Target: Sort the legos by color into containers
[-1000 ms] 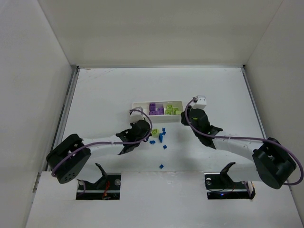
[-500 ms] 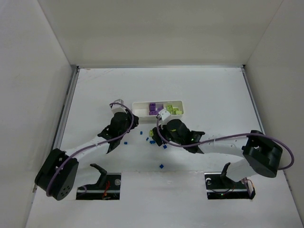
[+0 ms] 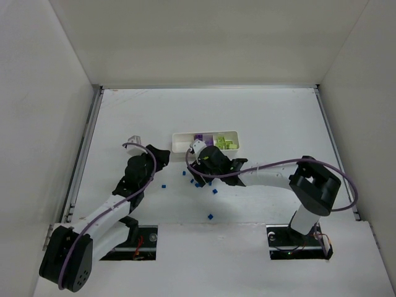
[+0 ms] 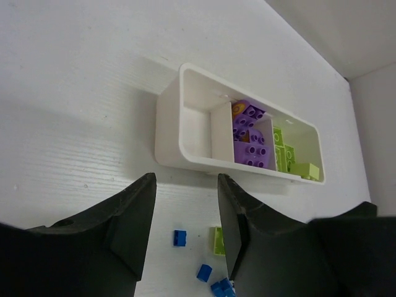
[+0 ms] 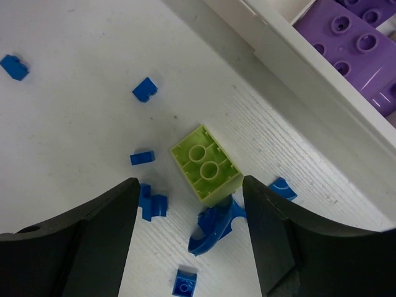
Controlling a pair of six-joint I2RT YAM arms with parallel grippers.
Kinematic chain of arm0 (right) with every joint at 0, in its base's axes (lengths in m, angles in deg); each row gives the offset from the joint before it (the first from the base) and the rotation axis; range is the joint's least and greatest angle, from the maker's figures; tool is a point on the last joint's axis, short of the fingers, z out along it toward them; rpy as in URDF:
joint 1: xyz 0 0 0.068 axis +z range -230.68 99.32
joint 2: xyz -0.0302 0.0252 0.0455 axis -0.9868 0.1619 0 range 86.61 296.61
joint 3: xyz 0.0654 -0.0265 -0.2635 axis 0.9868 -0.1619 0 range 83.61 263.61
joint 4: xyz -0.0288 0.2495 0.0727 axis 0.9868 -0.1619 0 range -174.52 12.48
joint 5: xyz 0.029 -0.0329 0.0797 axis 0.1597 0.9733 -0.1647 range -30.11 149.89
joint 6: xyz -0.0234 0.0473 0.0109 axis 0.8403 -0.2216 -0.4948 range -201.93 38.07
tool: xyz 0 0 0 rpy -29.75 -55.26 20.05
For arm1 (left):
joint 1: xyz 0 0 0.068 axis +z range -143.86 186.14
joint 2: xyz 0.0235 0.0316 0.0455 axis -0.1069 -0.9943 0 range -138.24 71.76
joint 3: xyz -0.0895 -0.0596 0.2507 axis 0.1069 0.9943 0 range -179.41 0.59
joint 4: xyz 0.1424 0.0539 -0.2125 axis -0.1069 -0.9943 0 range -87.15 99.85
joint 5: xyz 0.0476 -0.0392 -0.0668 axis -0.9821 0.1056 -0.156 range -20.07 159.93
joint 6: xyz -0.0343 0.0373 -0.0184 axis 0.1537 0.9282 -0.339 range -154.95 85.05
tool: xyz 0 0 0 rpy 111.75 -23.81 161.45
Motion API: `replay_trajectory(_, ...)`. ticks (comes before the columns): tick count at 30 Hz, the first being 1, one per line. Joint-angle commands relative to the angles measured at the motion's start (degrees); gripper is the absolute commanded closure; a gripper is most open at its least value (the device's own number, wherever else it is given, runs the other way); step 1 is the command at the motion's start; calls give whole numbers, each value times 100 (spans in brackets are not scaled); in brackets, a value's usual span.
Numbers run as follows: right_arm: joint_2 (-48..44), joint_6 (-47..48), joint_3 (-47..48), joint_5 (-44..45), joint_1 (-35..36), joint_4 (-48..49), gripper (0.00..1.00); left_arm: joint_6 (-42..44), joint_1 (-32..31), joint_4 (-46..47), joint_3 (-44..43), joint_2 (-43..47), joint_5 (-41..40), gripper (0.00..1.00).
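Note:
The white tray (image 4: 185,133) holds purple legos (image 4: 250,139) in its middle compartment and lime-green ones (image 4: 291,162) at the right; the left compartment shows only white floor. My left gripper (image 4: 185,229) hangs open to the left of the tray's left end, above bare table. My right gripper (image 5: 192,235) stands open over the loose pile. Between its fingers lie an upturned lime-green brick (image 5: 206,165) and a curved blue piece (image 5: 213,230). Neither gripper holds anything. From above, the right gripper (image 3: 199,177) sits just below the tray (image 3: 180,143).
Several tiny blue pieces (image 5: 144,90) are scattered on the white table round the green brick. One blue piece (image 3: 210,216) lies alone near the front edge. White walls enclose the table on three sides. The tray's near wall (image 5: 291,55) runs close beside the pile.
The left arm has swung left, away from the pile, and its gripper has opened. The right arm has moved from the tray's right end to the pile and opened wide.

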Motion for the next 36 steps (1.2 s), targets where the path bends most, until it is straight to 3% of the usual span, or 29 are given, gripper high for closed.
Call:
replay_trajectory(1, 126, 224, 401, 248, -59, -396, 26, -132, 82, 358, 67, 167, 217, 58)
replay_trajectory(15, 645, 602, 919, 196, -191, -1196, 33, -317, 346, 410, 93, 105, 473, 58)
replay_trajectory(28, 1049, 927, 1289, 301, -174, -1135, 40, -343, 442, 454, 128, 0, 481, 58)
replay_trajectory(33, 1067, 936, 1333, 275, -174, -1179, 64, -352, 433, 489, 119, -62, 490, 58)
replay_trajectory(36, 822, 883, 1254, 301, -174, -1100, 71, -369, 460, 489, 128, -123, 507, 58)
